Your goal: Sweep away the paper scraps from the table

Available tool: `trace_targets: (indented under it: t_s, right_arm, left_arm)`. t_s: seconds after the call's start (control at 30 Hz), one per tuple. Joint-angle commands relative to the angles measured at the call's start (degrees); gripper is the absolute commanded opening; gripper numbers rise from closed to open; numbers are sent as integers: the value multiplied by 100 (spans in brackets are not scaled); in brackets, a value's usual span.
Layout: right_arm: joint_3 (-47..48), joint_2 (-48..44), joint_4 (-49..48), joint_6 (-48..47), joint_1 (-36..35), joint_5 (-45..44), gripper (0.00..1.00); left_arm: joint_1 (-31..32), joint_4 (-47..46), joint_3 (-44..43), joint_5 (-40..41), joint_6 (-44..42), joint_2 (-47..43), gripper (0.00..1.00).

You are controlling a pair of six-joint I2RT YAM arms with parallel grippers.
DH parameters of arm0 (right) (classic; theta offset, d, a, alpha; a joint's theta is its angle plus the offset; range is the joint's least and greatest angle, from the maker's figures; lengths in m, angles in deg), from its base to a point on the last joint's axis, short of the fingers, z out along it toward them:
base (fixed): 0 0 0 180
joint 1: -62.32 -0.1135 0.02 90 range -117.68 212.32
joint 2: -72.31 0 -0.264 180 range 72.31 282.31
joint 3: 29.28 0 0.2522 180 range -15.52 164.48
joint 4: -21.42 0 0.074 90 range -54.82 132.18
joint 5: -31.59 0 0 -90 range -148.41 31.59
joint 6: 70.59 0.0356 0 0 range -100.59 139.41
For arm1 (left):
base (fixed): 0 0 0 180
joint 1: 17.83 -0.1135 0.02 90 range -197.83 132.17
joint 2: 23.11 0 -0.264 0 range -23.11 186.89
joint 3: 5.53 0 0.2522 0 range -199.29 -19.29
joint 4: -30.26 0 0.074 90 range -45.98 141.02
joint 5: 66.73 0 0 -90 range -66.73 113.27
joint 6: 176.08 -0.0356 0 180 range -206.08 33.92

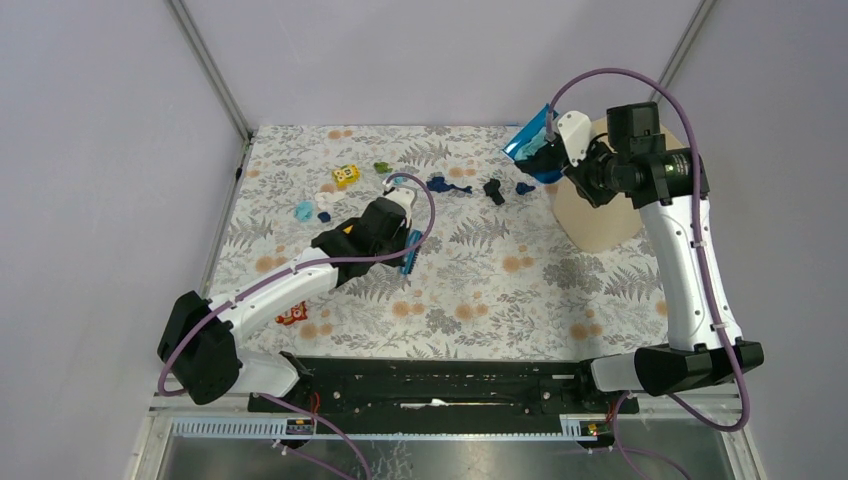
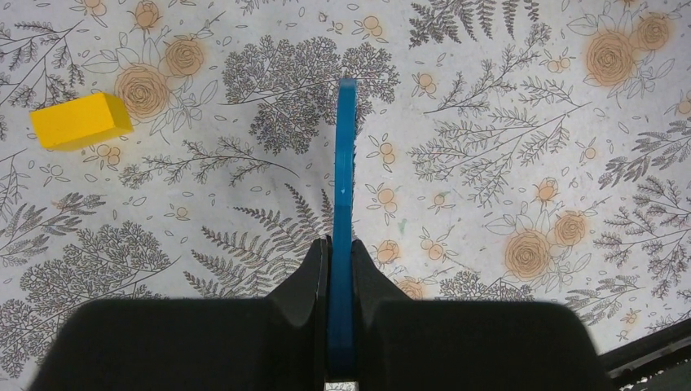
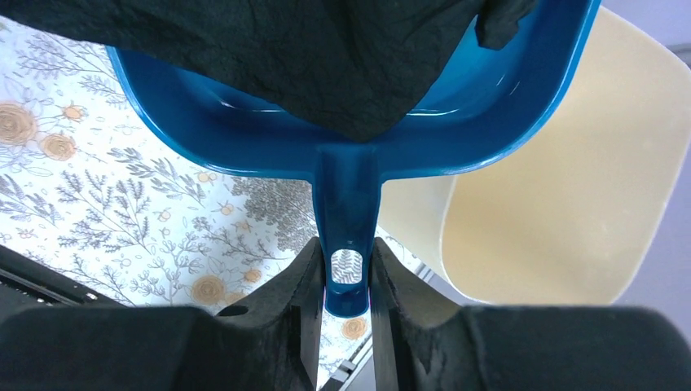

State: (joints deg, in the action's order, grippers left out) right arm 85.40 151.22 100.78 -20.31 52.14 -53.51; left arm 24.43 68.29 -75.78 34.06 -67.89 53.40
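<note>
The left claw [image 2: 341, 254] is clamped tight on a blue brush [image 2: 345, 163], which its wrist camera sees edge-on as a thin strip reaching out over the printed surface [image 1: 480, 290]. Whether the bristles touch the cloth cannot be told.

The right claw [image 3: 349, 269] is closed on the handle of a blue dustpan [image 3: 244, 138], one finger on each side of the handle's hanging hole. A crumpled black sheet [image 3: 326, 57] lies in the pan. The pan is held up at the far right, by the rim of a beige bin [image 3: 554, 204].

The paper scraps [image 1: 440, 184] lie in the far half of the surface:
- A navy piece, a black one [image 1: 493, 190] and another navy one [image 1: 525, 187] sit in a loose row between the two claws.
- A green bit [image 1: 382, 167] sits just beside the yellow cube [image 1: 346, 176].
- A light-blue scrap [image 1: 303, 210] and a small navy one are close together, left of the left claw.

A red toy [image 1: 292, 315] (partly hidden) lies beside the left arm at the near left.
</note>
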Motion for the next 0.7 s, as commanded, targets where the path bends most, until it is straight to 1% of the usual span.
trace_targets:
  t_s: [0.0, 0.13, 0.23, 0.37, 0.47, 0.53, 0.67]
  right_arm:
    - [183, -111, 31, -69, 253, -235, 0]
    - [175, -165, -186, -200, 611, -456, 0]
    - [396, -44, -246, -450, 1054, -463, 0]
    - [607, 56, -767, -942, 1781, -622, 0]
    - [990, 367, -778, -1228, 2198, -777, 0]
    - [941, 487, -902, -1762, 2339, -1058, 0]
    - [191, 297, -1928, -2976, 2444, -1734, 0]
  left_arm:
    - [-30, -63, -103, -161, -97, 3, 0]
    - [-26, -40, -90, -169, -87, -11, 0]
    - [-26, -37, -107, -217, -88, -19, 0]
    - [-42, -15, -117, -286, -88, 3, 0]
    - [-37, -4, -133, -308, -88, -5, 0]
    - [-41, 0, -134, -329, -97, -10, 0]
    - [-34, 4, -143, -417, -97, -13, 0]
